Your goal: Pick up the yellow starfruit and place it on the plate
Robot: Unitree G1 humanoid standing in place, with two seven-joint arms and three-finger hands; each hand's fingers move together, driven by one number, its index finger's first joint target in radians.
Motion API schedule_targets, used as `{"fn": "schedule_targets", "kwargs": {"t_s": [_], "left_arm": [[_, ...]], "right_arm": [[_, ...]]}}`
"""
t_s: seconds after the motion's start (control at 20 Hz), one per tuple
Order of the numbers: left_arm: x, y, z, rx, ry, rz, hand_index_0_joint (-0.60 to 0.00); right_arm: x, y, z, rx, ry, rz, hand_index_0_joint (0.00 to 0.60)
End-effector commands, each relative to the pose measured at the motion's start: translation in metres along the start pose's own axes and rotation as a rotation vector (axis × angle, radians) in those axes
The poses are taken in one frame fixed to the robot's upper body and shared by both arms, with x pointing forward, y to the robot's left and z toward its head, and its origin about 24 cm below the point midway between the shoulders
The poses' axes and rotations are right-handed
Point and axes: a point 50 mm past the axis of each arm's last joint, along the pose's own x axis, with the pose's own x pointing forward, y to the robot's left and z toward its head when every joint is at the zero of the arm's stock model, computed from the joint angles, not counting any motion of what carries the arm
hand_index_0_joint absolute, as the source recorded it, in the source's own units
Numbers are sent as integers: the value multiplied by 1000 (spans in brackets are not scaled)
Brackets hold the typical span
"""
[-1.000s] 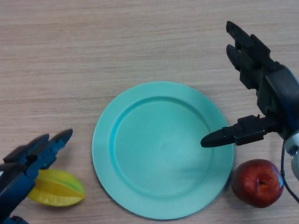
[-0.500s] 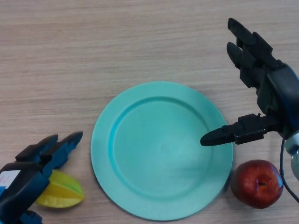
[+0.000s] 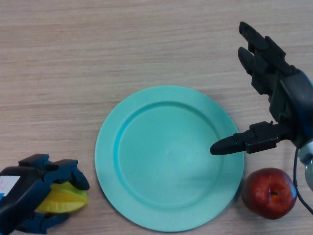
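Head view: left hand [image 3: 29,193] at 8 o'clock has fingers curled around the yellow starfruit [image 3: 63,201] on the table [image 3: 73,58], just off the teal plate [image 3: 169,157] rim; right hand [image 3: 286,103] at 3 o'clock spread wide, holding nothing, thumb over the rim above a red apple [image 3: 269,192].

Both the left hand [image 3: 36,188] and right hand [image 3: 279,98] are black with thick, blocky fingers.
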Motion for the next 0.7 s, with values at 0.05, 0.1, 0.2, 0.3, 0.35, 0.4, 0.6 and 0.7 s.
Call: {"fn": "schedule_targets", "kwargs": {"t_s": [0.05, 0.1, 0.2, 0.3, 0.35, 0.4, 0.6, 0.7], "left_arm": [[-11, 44, 5, 109, -116, 266, -600], [-11, 46, 5, 115, -122, 270, -600], [-6, 53, 11, 180, -160, 324, -600], [-1, 63, 23, 162, -215, 316, -600], [3, 67, 33, 117, -268, 285, -600], [6, 67, 40, 111, -297, 275, -600], [30, 48, 59, 186, -356, 207, -600], [43, 36, 71, 184, -371, 216, -600]], "right_arm": [[-3, -12, 35, -29, -216, -57, 0], [-3, -12, 35, -28, -218, -58, 0], [-4, -13, 37, -34, -222, -59, 0], [-4, -13, 40, -31, -228, -59, 0], [-4, -13, 41, -29, -226, -58, 0], [-5, -13, 41, -27, -223, -56, 0], [-5, -14, 42, -32, -222, -61, 0], [-5, -14, 41, -40, -216, -59, 0]]}}
